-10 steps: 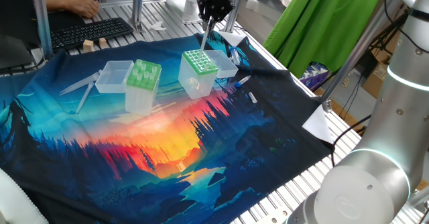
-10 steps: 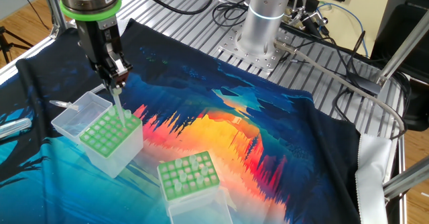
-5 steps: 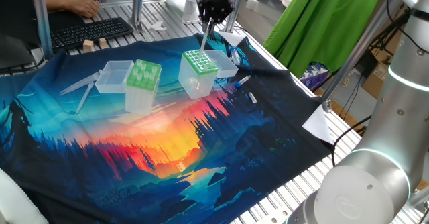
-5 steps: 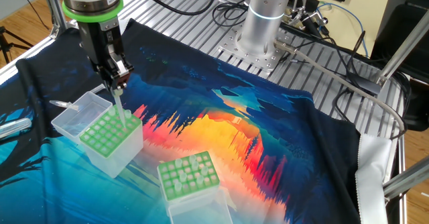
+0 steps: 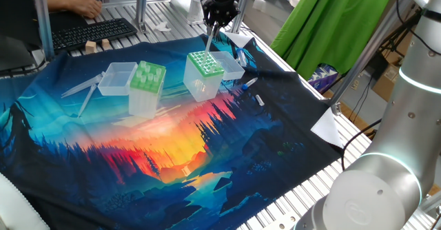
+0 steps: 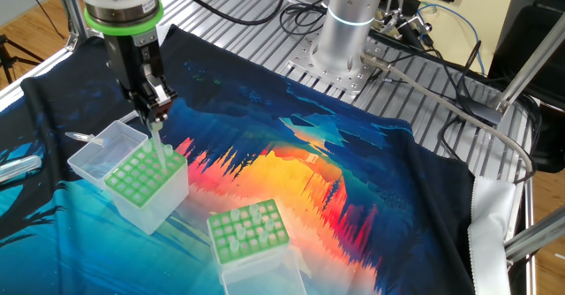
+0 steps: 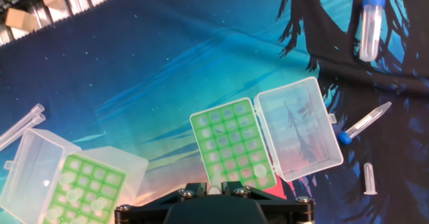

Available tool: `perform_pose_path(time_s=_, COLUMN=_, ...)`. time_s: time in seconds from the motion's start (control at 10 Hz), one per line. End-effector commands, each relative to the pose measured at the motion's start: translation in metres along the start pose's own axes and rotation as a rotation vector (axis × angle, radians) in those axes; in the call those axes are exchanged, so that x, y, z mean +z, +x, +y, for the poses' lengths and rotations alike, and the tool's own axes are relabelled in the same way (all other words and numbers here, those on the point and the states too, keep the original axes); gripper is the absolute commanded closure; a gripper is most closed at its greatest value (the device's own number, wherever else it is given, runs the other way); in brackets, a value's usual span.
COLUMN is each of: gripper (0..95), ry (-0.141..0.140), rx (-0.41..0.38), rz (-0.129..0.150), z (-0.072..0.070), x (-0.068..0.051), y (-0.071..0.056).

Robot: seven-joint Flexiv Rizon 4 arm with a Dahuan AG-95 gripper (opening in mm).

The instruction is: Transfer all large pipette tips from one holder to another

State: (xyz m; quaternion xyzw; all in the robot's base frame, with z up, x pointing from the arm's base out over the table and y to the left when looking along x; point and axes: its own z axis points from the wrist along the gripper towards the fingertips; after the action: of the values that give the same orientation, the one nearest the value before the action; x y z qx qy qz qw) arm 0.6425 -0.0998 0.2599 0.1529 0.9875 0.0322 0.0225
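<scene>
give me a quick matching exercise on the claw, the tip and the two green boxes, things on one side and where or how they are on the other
Things:
1. claw
2. pipette tip
3. dark green box
4. light green box

Places or states:
a. stands off to the side, tips in its top
b. hangs point down, clear plastic
c. shut on something thin
d. right under the claw, lid open beside it

Pairs: 1-c, 2-b, 3-d, 4-a
</scene>
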Motion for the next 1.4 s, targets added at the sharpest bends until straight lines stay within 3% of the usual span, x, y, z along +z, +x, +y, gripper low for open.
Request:
perform_pose_path(time_s=0.1, gripper=95.0, ry=-0.004, rx=0.001, rz=-0.01, z=0.001, x=0.004, y=-0.002)
perform_pose_path(time_s=0.8, gripper=95.0, ry=0.005, rx=0.024, rz=-0.019, z=0.002, x=0.019, y=-0.003)
perform_pose_path(time_s=0.9, gripper=76.0, ry=0.011, rx=0.035, rz=-0.018, z=0.002, x=0.019, y=-0.003)
perform_pose_path(time_s=1.2, gripper=76.0, ry=0.012, rx=0.049, rz=-0.014, z=0.002, x=0.019, y=-0.003)
perform_pose_path(time_s=1.3, gripper=57.0, ry=0.01, rx=0.048, rz=-0.012, z=0.002, x=0.019, y=-0.003)
perform_pose_path(time_s=1.4, gripper=76.0, ry=0.005, rx=0.052, rz=-0.006, z=0.003, x=0.019, y=-0.002)
